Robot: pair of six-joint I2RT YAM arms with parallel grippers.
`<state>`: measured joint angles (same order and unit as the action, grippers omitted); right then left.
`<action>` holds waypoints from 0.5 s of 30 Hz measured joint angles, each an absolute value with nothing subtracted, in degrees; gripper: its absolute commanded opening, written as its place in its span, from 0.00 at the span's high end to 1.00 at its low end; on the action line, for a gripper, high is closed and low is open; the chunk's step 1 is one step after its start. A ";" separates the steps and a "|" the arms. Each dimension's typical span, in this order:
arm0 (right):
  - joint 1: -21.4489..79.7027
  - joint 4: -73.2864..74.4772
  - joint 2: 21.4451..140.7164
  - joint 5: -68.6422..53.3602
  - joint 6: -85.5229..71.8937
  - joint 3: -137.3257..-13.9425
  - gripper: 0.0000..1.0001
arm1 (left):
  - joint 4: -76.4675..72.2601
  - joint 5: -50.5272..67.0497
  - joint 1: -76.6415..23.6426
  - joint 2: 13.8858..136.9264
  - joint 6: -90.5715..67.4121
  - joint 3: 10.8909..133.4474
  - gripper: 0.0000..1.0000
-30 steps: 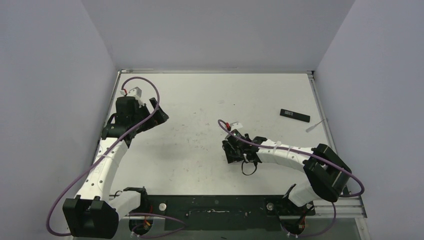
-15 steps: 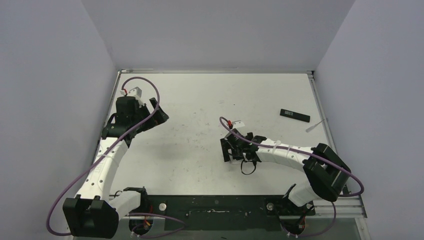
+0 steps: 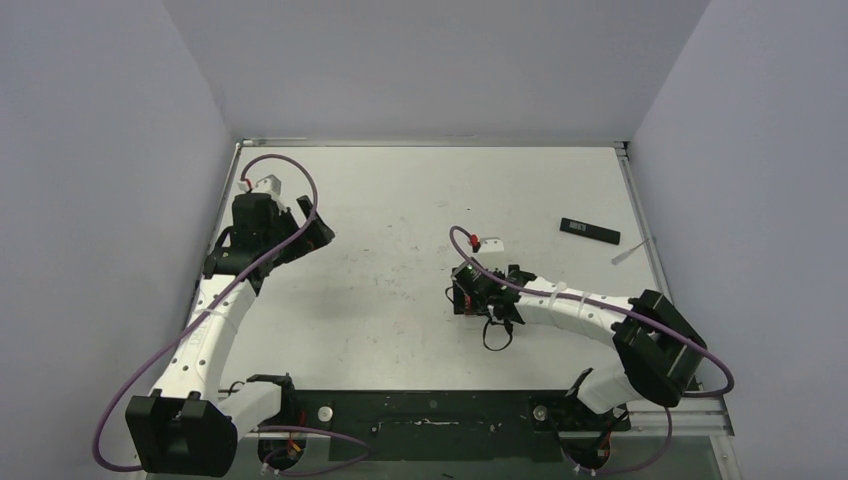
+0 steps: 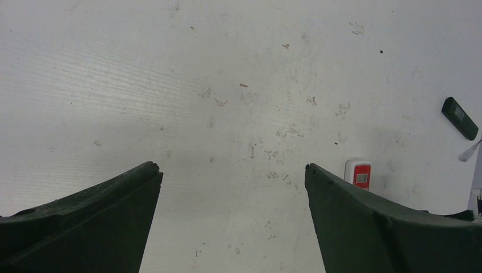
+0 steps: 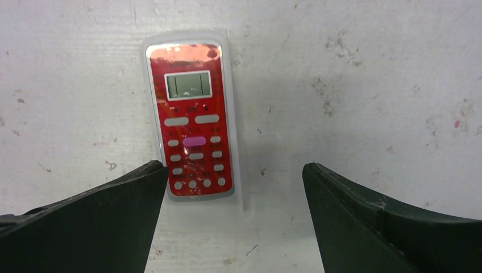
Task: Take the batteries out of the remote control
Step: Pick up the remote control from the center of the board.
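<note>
The remote (image 5: pixel 193 116) is seen lying flat and face up on the table (image 5: pixel 352 85), right of the table's middle. A glossy red front is set in a white case. A small grey display is placed near its far end, and below it rows of pale buttons are laid out, with one purple button among them. Its underside is hidden against the table.

The right pincer (image 5: pixel 233 166) is held above the remote's near end with its fingers spread wide. The remote's near left corner is overlapped by one finger (image 5: pixel 113 210); whether it is touched cannot be told. From above, the remote is largely covered by this pincer.

Well apart, at the table's far left, the left pincer (image 4: pixel 231 168) is likewise spread, with only scuffed table between its fingers.

Near the far right edge a black bar (image 3: pixel 589 230) is found, with a white piece (image 3: pixel 625 255) just beside it.
</note>
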<state>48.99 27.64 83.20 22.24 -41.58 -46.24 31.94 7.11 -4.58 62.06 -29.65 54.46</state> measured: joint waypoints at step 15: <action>50.26 23.22 85.95 15.94 -45.71 -42.35 0.18 | 34.61 4.89 -3.33 63.92 -31.24 54.70 0.03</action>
<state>50.26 23.22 85.95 15.94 -45.71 -42.35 34.61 4.89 -3.33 63.92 -31.24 54.70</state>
